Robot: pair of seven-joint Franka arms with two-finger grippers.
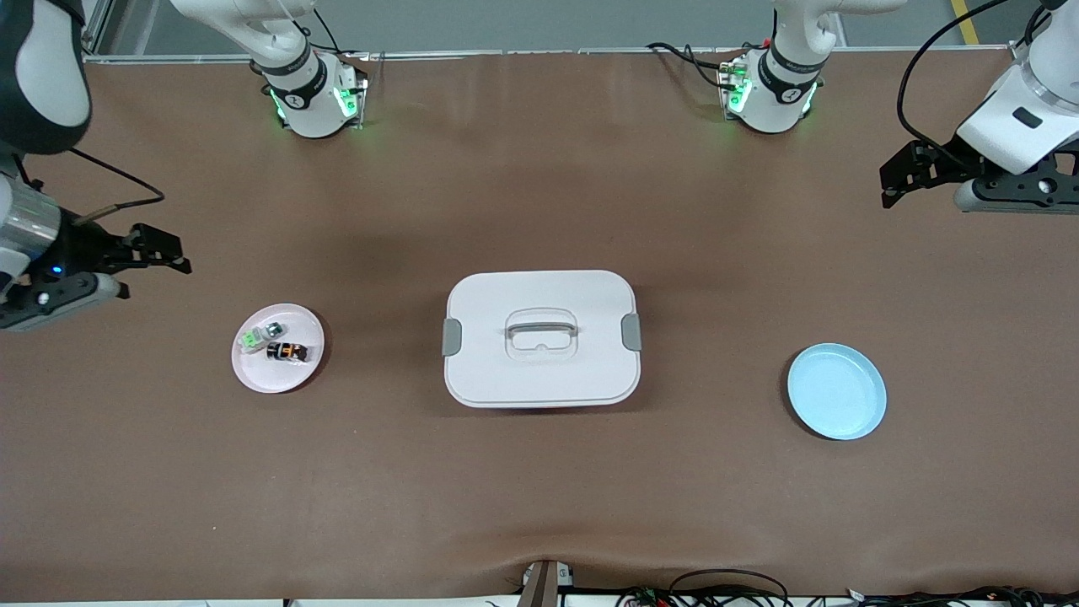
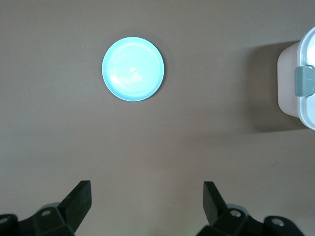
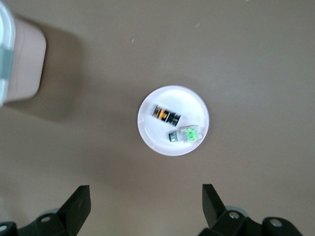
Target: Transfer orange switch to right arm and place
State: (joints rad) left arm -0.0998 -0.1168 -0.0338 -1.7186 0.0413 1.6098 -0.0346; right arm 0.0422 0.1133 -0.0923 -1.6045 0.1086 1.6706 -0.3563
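The orange switch, a tiny black block with an orange centre, lies on a small pink plate toward the right arm's end of the table. It also shows in the right wrist view on the plate. My right gripper is open and empty, up over bare table beside that plate; its fingertips show wide apart. My left gripper is open and empty over bare table at the left arm's end, and in its wrist view nothing is between the fingers.
A green-and-clear switch lies beside the orange one on the pink plate. A white lidded box with grey latches stands mid-table. An empty light blue plate lies toward the left arm's end.
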